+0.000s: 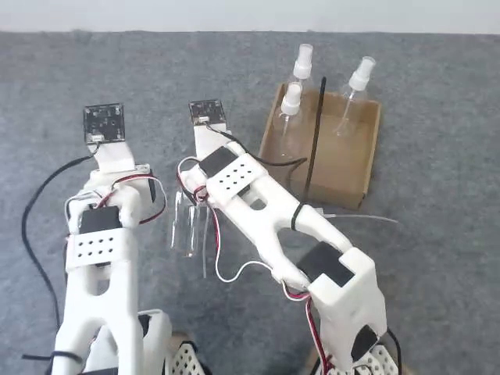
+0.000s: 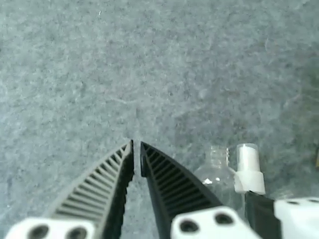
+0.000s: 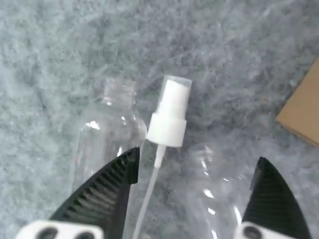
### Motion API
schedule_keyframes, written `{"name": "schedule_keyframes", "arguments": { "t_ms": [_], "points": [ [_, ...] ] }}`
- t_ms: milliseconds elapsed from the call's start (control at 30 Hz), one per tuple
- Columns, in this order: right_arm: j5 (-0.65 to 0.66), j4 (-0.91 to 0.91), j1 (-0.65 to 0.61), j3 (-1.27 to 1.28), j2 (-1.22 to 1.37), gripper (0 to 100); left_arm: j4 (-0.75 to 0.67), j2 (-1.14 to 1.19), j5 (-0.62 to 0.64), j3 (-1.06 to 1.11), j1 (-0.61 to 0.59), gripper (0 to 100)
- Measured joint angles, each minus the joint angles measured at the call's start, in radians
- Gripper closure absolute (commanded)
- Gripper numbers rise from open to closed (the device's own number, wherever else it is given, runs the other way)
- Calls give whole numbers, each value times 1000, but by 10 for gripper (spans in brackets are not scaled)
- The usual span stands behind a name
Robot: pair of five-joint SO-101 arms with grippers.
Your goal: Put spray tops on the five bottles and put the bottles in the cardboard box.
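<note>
The right tool (image 3: 197,164) gapes wide, gripping nothing, over a loose spray top (image 3: 169,117) lying between two clear bottles (image 3: 107,134) on the desk (image 1: 437,258). The left tool (image 2: 137,147) hangs nearly closed and empty. Three capped bottles (image 1: 291,117) stand in the cardboard box (image 1: 373,148), so two likely remain.

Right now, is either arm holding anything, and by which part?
Nothing is held. The left gripper is shut on nothing above the carpet. The right gripper stands open over a loose spray top beside an uncapped bottle.
</note>
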Motion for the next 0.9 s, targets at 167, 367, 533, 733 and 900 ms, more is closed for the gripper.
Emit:
{"name": "schedule_keyframes", "arguments": {
  "t_ms": [167,367,533,733,900],
  "points": [
    [112,158,0,-60,-94,690,-92,3,0,58,0,987],
    [324,396,37,-71,-212,688,-141,3,0,74,0,987],
    [528,568,112,-71,-324,688,-141,3,0,74,0,987],
    [677,583,230,78,-563,690,-141,3,0,74,0,987],
    [948,463,276,437,-746,690,-141,3,0,74,0,987]
  ]
}}
